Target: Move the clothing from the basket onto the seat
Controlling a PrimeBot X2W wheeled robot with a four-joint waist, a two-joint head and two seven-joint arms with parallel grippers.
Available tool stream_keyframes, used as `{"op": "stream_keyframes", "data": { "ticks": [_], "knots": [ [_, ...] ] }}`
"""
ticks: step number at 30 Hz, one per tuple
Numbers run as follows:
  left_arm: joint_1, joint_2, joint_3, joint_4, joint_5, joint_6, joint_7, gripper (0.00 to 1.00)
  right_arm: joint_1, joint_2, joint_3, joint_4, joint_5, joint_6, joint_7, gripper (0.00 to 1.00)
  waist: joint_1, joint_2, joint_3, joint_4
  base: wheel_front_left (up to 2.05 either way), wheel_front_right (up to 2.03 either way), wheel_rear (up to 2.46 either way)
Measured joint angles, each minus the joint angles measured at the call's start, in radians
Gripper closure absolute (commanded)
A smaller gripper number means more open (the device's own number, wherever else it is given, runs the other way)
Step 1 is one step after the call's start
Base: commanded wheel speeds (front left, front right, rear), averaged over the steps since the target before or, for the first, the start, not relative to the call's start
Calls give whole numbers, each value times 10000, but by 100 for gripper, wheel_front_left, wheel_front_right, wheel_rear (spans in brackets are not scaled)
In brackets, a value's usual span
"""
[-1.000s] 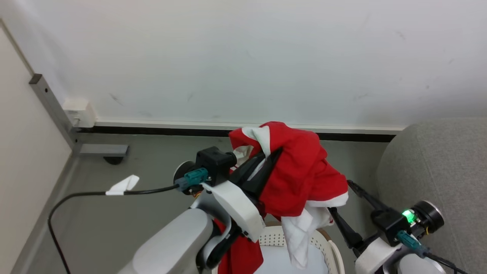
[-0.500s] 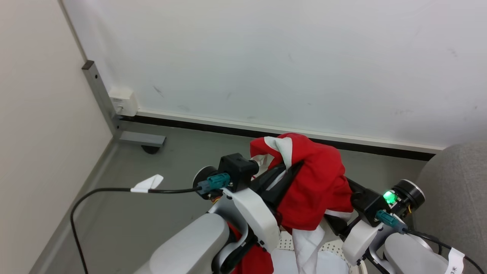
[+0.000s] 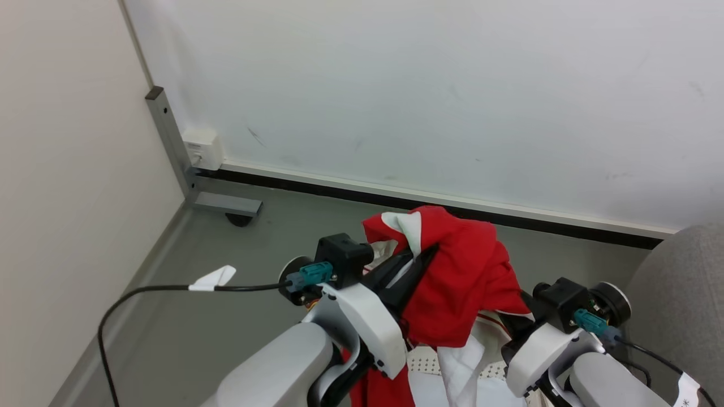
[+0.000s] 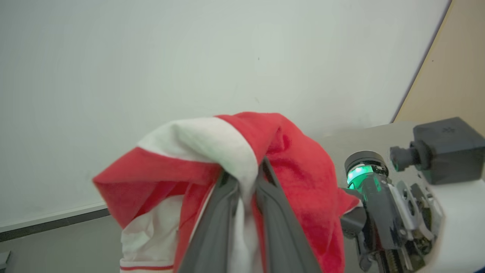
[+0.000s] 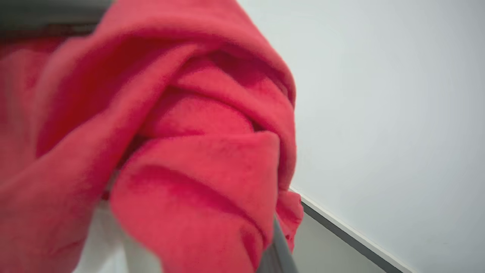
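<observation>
The bright red soft garment with white panels (image 3: 464, 282) hangs lifted above the cream-white perforated plastic basket (image 3: 423, 364). The left end effector (image 3: 421, 257) is clenched on a white fold near its top. The right end effector (image 3: 517, 330) sits under the draped cloth, and I cannot tell whether it grips. The large light-grey upholstered seat (image 3: 684, 294) stands to the right, apart from the garment.
</observation>
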Motion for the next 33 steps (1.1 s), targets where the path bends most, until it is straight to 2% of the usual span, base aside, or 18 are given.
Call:
{"op": "stream_keyframes", "data": {
  "ticks": [4,5,6,7,16,24,33],
  "knots": [
    [176,88,-29,92,-29,40,-27,100,515,-13,-451,-472,635,0,2,100,0,0,56,-211,0,0,0],
    [215,105,-52,107,-46,44,-27,68,625,-25,-575,-625,780,2,2,100,0,0,70,-277,0,0,0],
    [259,127,-65,130,-73,50,-19,15,727,-36,-742,-765,917,0,4,100,0,0,85,-346,0,0,0],
    [315,142,-71,146,-81,75,-27,0,835,-50,-897,-930,1074,0,4,100,0,0,102,-415,0,0,0],
    [672,232,-82,128,-159,222,-207,0,1782,-59,-2550,-2056,1666,0,8,100,0,0,194,-1112,0,0,0],
    [843,405,-88,42,-153,324,-405,0,2053,-194,-3233,-2784,1285,0,6,100,-1,0,266,-1975,0,0,0],
    [896,602,-31,-255,-8,474,-683,0,2229,-462,-3889,-3609,938,0,6,100,-1,0,433,-3253,0,0,0]
  ]
}}
